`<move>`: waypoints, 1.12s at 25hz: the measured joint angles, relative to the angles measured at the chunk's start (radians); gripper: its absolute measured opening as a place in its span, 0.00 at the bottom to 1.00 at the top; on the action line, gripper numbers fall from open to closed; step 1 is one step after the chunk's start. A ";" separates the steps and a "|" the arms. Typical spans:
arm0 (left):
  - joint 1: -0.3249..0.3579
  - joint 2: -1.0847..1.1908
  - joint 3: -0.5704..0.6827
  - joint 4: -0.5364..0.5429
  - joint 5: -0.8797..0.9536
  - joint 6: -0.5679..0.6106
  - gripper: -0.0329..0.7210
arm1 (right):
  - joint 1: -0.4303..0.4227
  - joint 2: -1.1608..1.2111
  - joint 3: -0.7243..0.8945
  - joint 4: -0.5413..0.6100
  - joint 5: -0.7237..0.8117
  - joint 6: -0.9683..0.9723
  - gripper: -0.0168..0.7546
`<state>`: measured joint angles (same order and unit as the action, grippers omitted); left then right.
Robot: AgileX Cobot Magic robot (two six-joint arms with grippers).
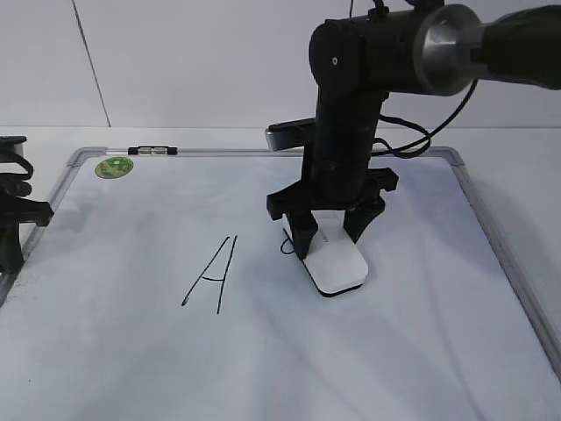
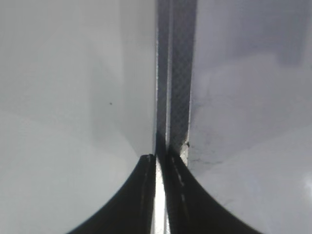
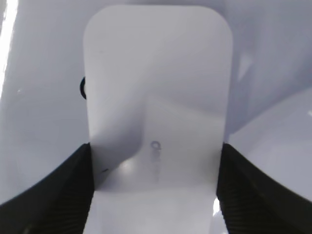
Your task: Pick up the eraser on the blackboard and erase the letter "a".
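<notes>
Eraser (image 3: pixel 156 112) flat on blackboard (image 1: pixel 394 351), clamped between fingers of right hand (image 1: pixel 331 235).

Handwritten capital "A" (image 1: pixel 210 274) on the blackboard (image 1: pixel 421 351).

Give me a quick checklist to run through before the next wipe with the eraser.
1. Right gripper clamped on the eraser: ok, fingers against both long sides in the wrist view.
2. Eraser flat on the blackboard: ok.
3. Small letter "a" beside the eraser: ok, partly showing at its left edge, not wiped yet.
4. Big letter "A" apart from the eraser: ok.
5. Left gripper out of the way: ok, shut on the board's left frame.
</notes>
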<state>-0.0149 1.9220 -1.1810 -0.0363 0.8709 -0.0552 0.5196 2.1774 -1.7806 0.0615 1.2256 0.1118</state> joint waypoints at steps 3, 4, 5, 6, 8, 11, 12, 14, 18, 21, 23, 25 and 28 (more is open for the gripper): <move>0.000 0.000 0.000 0.000 0.000 0.000 0.12 | 0.000 0.004 -0.002 0.000 0.002 -0.002 0.75; 0.000 0.000 0.000 0.000 0.000 0.000 0.12 | 0.000 0.006 -0.004 0.000 0.004 -0.002 0.75; 0.000 0.000 0.000 0.000 0.000 0.000 0.11 | 0.000 0.006 -0.006 0.000 0.004 -0.002 0.75; 0.000 0.000 0.000 0.000 0.000 0.000 0.11 | 0.000 0.008 -0.008 0.000 0.005 -0.002 0.75; 0.000 0.000 0.000 0.000 0.000 0.000 0.11 | 0.000 0.012 -0.010 0.000 0.010 -0.002 0.75; 0.000 0.000 0.000 0.000 0.000 0.000 0.11 | 0.000 0.012 -0.012 0.000 0.011 -0.002 0.75; 0.000 0.000 0.000 0.000 0.000 0.000 0.11 | 0.002 0.012 -0.012 0.000 0.011 -0.002 0.75; 0.000 0.000 0.000 0.000 0.000 0.000 0.11 | 0.004 0.012 -0.012 0.000 0.011 -0.002 0.75; 0.000 0.000 0.000 0.000 0.000 0.000 0.11 | 0.012 0.014 -0.012 -0.008 0.011 0.000 0.75; 0.000 0.000 0.000 0.000 0.000 0.000 0.11 | 0.024 0.017 -0.014 -0.020 0.014 0.002 0.75; 0.000 0.000 0.000 0.000 0.000 0.000 0.11 | 0.035 0.017 -0.016 -0.034 0.014 0.002 0.75; 0.000 0.000 0.000 0.000 0.000 0.000 0.11 | 0.048 0.017 -0.016 -0.037 0.012 0.002 0.75; 0.000 0.000 0.000 0.000 0.000 0.000 0.11 | 0.072 0.020 -0.018 -0.037 0.008 0.002 0.75</move>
<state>-0.0149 1.9220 -1.1810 -0.0363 0.8709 -0.0552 0.5919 2.1970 -1.7989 0.0250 1.2334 0.1136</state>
